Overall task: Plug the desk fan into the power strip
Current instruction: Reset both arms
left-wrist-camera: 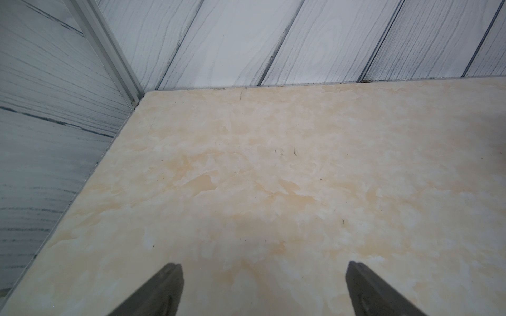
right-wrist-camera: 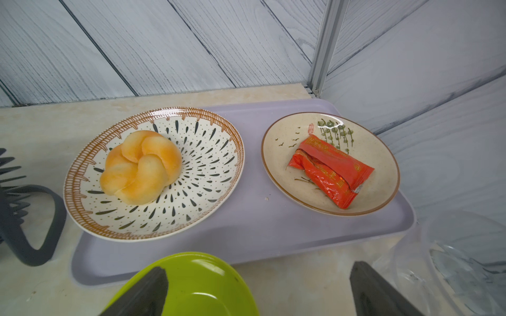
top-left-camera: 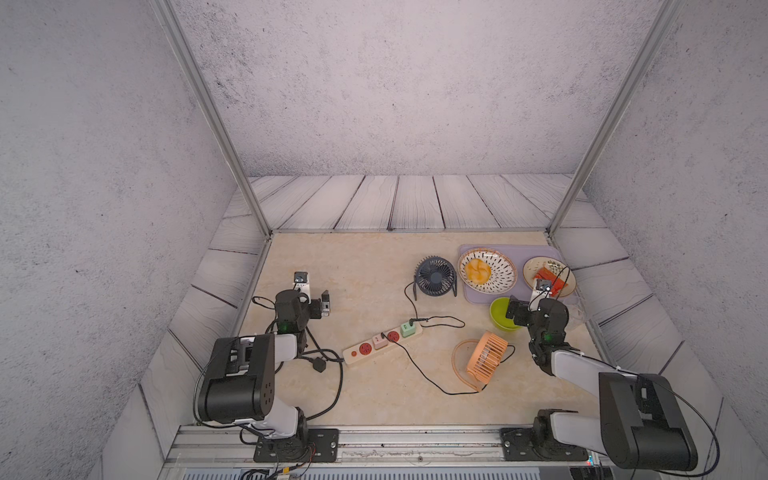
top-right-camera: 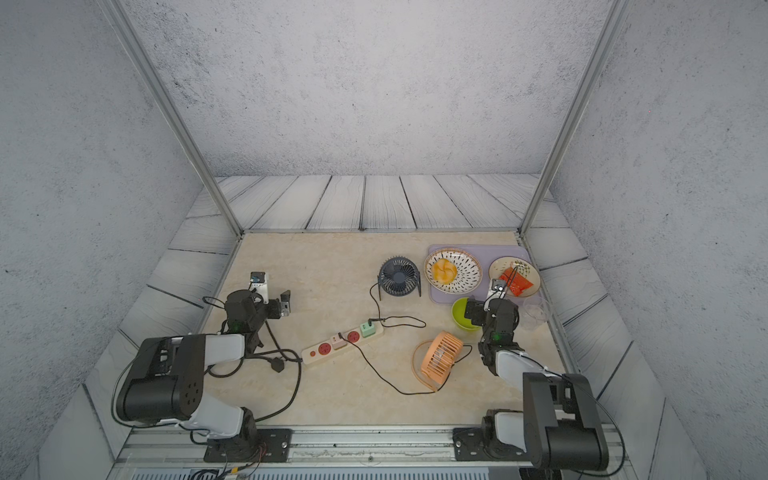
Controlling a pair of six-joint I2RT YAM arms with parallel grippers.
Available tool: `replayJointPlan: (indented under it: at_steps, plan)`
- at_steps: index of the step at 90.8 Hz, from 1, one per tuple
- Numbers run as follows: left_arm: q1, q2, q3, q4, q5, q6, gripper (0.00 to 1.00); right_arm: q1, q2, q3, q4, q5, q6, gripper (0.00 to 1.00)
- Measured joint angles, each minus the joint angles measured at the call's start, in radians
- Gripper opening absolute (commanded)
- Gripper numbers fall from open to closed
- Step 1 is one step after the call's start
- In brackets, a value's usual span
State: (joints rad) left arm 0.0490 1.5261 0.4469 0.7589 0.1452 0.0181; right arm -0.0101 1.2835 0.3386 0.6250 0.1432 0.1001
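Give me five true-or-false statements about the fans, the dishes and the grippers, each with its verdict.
1. The left gripper and right gripper are both open, holding nothing. True.
2. The bread roll shares a plate with the red packet. False: each has its own plate.
3. The orange fan stands on the purple tray. False: it rests on the table, off the tray.
4. The patterned plate and small plate both sit on the tray. True.
5. The dark blue fan stands upright. True.
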Motion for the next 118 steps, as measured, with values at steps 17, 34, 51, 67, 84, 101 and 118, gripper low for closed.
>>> replayJointPlan:
  at_steps: [17,34,51,67,84,101,118]
  plan:
    - [0.0,0.0,0.0,0.0,0.0,0.0,1.0,-0.002,0.076,0.0,0.109,-0.016,-0.003,0.99]
    - [0.0,0.0,0.0,0.0,0.0,0.0,1.0,-0.004,0.184,0.0,0.212,-0.03,-0.004,0.99]
    - [0.0,0.0,0.0,0.0,0.0,0.0,1.0,-0.004,0.272,-0.029,0.345,-0.057,-0.009,0.99]
    - [0.0,0.0,0.0,0.0,0.0,0.0,1.0,-0.005,0.273,0.024,0.314,-0.062,-0.011,0.99]
    - [0.0,0.0,0.0,0.0,0.0,0.0,1.0,-0.006,0.27,0.062,0.262,-0.062,-0.011,0.99]
    - [0.0,0.0,0.0,0.0,0.0,0.0,1.0,-0.006,0.272,0.06,0.267,-0.062,-0.011,0.99]
    - [0.0,0.0,0.0,0.0,0.0,0.0,1.0,-0.006,0.272,0.037,0.305,-0.063,-0.012,0.99]
